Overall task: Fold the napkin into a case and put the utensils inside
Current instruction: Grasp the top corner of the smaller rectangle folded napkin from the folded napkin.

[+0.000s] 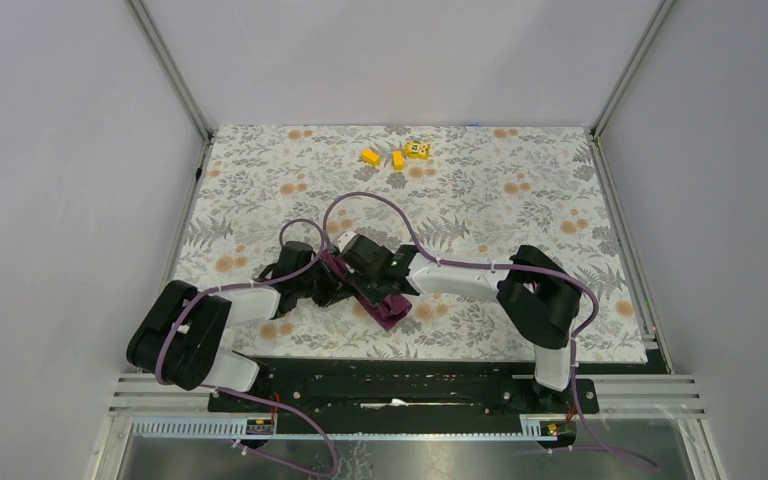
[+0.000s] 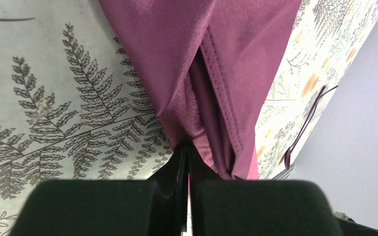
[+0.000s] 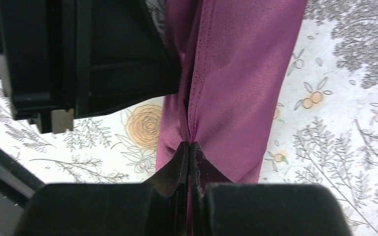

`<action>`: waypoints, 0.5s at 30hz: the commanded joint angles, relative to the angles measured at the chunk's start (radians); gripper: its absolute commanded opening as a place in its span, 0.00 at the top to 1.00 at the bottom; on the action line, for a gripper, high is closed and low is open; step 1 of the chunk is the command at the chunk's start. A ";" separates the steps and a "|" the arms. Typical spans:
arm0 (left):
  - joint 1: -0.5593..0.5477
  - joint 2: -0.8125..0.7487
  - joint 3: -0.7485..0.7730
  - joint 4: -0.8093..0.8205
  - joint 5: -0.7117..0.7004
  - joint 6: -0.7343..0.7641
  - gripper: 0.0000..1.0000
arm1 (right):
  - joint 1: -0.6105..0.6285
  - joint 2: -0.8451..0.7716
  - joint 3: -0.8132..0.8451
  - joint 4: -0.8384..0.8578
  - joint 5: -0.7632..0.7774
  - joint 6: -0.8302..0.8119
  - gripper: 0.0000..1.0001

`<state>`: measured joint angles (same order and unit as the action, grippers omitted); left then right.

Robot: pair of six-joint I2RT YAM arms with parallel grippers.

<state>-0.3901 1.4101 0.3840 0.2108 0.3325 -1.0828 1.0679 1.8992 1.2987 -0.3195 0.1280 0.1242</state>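
Top external view: soft plum-purple cloth napkin [image 1: 388, 306], folded narrow, lies well nearward of the small yellow blocks [image 1: 397, 155]. Its long axis runs diagonally, far-left to near-right. Left gripper [image 2: 186, 147] jaws are at its plain edge, beside the stitched hem; right gripper [image 3: 189, 146] jaws clamp a fold. Prob. light, limp, slightly slick, so grab hems/corners, not mid-cloth.

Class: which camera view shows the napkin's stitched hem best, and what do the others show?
Left wrist: on the napkin the hem stitches are sharp and close. Right wrist shows a fainter hem line; top view, only a small purple scrap.
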 commanded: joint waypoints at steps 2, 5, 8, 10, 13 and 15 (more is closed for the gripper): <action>-0.009 -0.008 -0.016 -0.036 -0.077 0.013 0.99 | 0.010 0.017 -0.002 0.016 -0.100 0.070 1.00; -0.009 -0.024 -0.016 -0.047 -0.093 0.016 0.99 | 0.009 0.022 -0.032 0.040 -0.122 0.094 1.00; -0.018 -0.021 -0.017 -0.038 -0.098 0.008 1.00 | 0.005 0.023 -0.053 0.070 -0.163 0.139 1.00; -0.029 -0.016 -0.020 -0.027 -0.103 0.000 1.00 | -0.002 0.024 -0.066 0.099 -0.176 0.173 1.00; -0.041 -0.013 -0.024 -0.020 -0.111 -0.008 1.00 | -0.022 0.031 -0.094 0.152 -0.193 0.221 1.00; -0.047 -0.017 -0.024 -0.025 -0.118 -0.004 1.00 | -0.041 0.039 -0.123 0.193 -0.211 0.250 1.00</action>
<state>-0.4217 1.3960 0.3836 0.2058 0.2802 -1.0958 1.0576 1.9182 1.2182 -0.2192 -0.0219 0.2817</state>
